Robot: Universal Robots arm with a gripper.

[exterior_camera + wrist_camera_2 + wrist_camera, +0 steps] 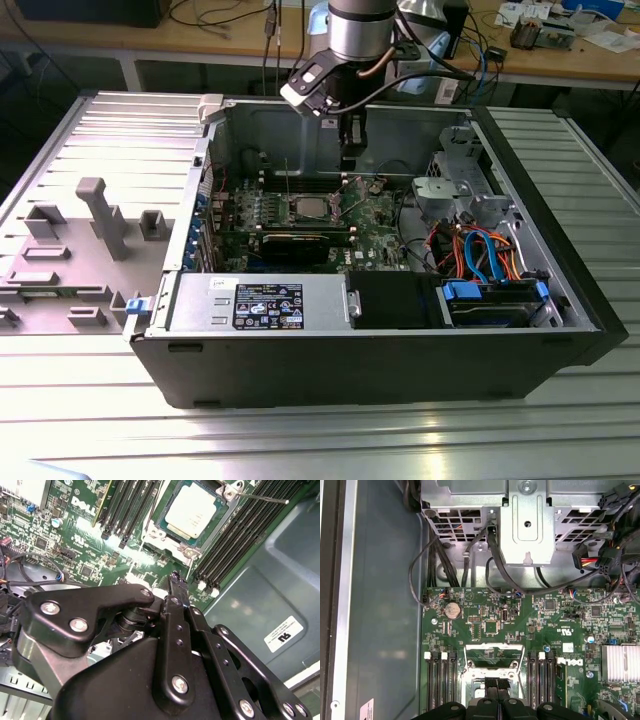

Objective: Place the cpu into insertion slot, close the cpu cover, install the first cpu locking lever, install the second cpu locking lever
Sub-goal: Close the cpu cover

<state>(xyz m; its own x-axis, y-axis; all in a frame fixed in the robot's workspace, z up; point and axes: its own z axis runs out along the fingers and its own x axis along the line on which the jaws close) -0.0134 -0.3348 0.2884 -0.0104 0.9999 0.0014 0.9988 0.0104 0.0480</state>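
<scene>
I see the gripper (349,160) hanging inside the open computer case (560,330), above the green motherboard (375,215). Its two black fingers (489,702) are pressed together, with nothing between them. The cpu (191,511) lies in the insertion slot (150,530). It is a flat square with a matt silver-grey top, and its green edge shows all around. In the first wrist view a thin silver frame with a window, which I take for the cpu cover (494,646), is just beyond the fingertips. I cannot tell at which angle it stands. One thin steel lever (260,499) sticks out past a corner of the slot. Two banks of long black memory slots (442,680) run on both sides of it. In the second wrist view the gripper's glossy black links with round screws hide the near part of the board. Around are one round coin battery (452,611), one ribbed heat sink (620,662), a grey perforated metal cage (527,525) with black cables (420,565) hanging in front, and orange and blue cables (480,250). The case stands on a ribbed metal table (300,440).
</scene>
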